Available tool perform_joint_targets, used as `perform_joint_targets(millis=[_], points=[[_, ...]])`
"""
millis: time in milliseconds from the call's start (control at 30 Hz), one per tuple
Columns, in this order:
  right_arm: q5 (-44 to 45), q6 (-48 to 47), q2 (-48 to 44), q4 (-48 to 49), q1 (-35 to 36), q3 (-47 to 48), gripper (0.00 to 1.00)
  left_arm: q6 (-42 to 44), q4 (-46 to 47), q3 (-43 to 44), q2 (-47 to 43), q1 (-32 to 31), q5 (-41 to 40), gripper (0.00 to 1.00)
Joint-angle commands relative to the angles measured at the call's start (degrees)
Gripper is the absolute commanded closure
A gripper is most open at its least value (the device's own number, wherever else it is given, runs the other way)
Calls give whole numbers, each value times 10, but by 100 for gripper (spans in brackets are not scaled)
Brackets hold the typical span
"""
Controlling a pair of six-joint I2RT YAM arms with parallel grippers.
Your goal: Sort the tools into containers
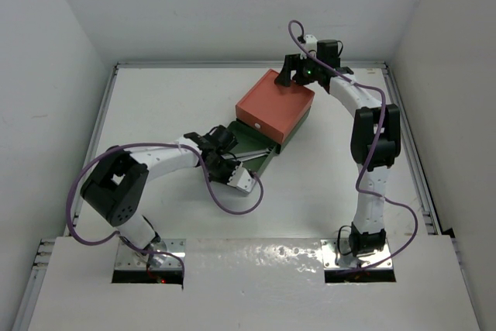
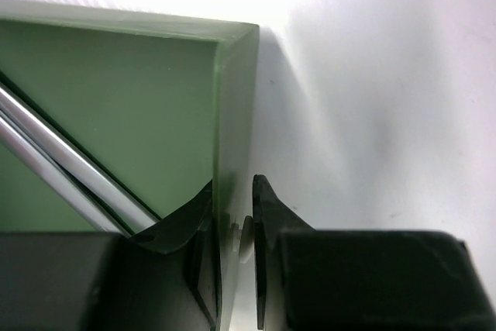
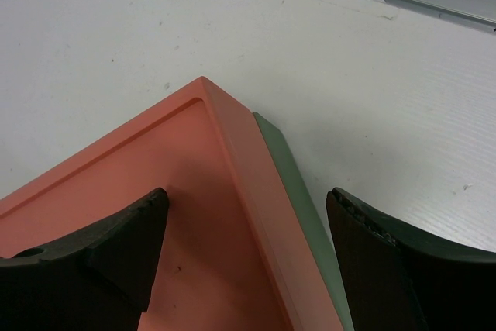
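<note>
Left hand (image 2: 232, 191) pinches green box (image 2: 236, 98) rim; right hand (image 3: 246, 195) straddles orange box (image 3: 178, 168).

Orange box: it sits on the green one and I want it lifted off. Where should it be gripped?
On the orange box, probably the raised rim near the far corner, from above: it stands proud of the recessed top, and the open right tool straddles it.

Looks like a robotics lab test cell: bare white counter (image 1: 170, 98) walled in by plain white panels (image 1: 232, 5) beyond the jaws, metal rail (image 1: 421, 176) along its edge, left arm (image 1: 155, 162) and right arm (image 1: 372, 137) bolted on steel plates (image 1: 174, 247), purple cables (image 1: 71, 207) looped behind.
</note>
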Motion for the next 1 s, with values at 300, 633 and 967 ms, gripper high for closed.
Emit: perform_joint_targets(millis=[300, 633, 967], points=[[13, -8, -7, -21, 1, -24, 21, 52, 89, -5, -59, -10, 1, 100], [14, -12, -8, -24, 1, -27, 21, 42, 101, 7, -46, -27, -2, 100], [14, -14, -11, -24, 1, -29, 21, 10, 132, 20, -16, -27, -16, 100]])
